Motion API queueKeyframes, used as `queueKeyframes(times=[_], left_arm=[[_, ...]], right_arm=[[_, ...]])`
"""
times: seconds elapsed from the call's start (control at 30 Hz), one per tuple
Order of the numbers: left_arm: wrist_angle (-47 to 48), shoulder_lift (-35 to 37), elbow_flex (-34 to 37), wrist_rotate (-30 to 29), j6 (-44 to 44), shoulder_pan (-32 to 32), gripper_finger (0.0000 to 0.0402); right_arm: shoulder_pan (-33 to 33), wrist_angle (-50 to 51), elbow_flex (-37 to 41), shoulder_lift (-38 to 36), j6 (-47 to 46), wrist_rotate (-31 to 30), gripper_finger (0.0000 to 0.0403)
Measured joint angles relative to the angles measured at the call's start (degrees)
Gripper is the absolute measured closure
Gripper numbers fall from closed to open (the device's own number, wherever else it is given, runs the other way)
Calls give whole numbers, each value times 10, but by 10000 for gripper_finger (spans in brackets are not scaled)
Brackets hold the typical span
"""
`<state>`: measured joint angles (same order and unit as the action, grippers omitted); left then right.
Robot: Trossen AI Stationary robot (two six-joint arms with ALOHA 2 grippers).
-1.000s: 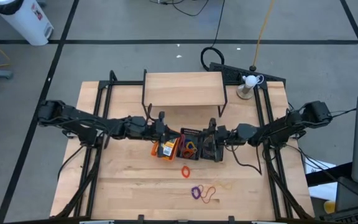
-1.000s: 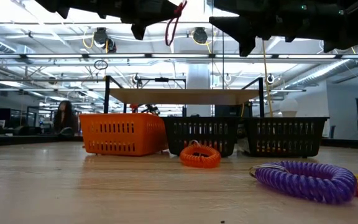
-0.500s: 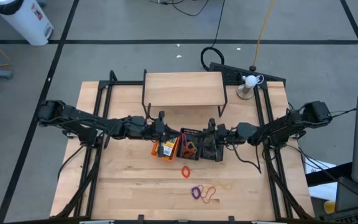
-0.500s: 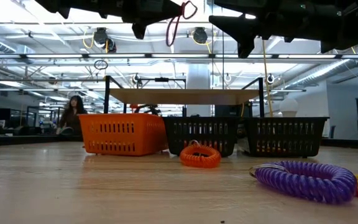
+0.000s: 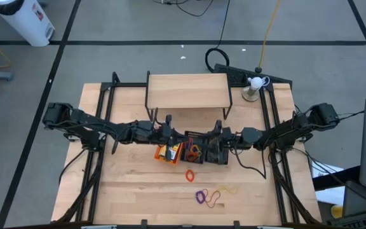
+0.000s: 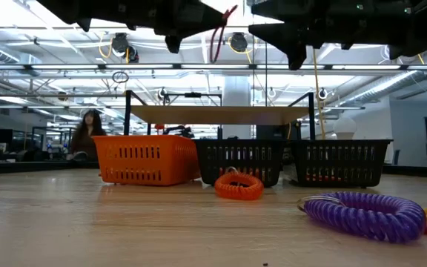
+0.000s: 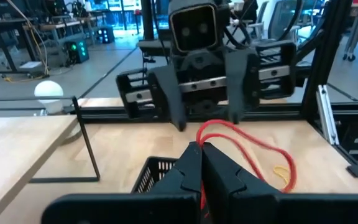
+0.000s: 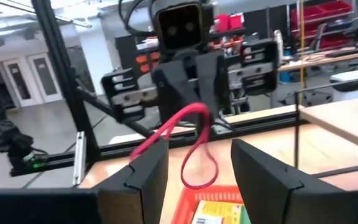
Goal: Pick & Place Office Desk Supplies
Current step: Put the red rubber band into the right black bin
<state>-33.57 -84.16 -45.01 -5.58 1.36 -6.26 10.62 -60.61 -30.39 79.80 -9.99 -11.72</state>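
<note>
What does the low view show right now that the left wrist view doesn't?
Only the low view shows the orange tray, both black mesh trays, the orange coil and the purple coil on the table.

Both views show the left gripper shut on the red rubber band, facing the right gripper.

Both show that band hanging in the air and the wooden shelf riser.

From above, both claws overlap the trays, and the red rubber band (image 7: 247,142) is too small to make out there. In the low view both arms are cut off by the top edge, and the purple band (image 6: 365,213) is clear. What fills the two black mesh trays (image 6: 291,160) cannot be told.
</note>
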Motion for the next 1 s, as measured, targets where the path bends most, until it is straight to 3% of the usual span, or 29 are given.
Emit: queueKeyframes(times=[1.0], left_arm=[[-36, 1, 0, -10, -3, 6, 401]], right_arm=[[-15, 4, -9, 1, -60, 104, 238]])
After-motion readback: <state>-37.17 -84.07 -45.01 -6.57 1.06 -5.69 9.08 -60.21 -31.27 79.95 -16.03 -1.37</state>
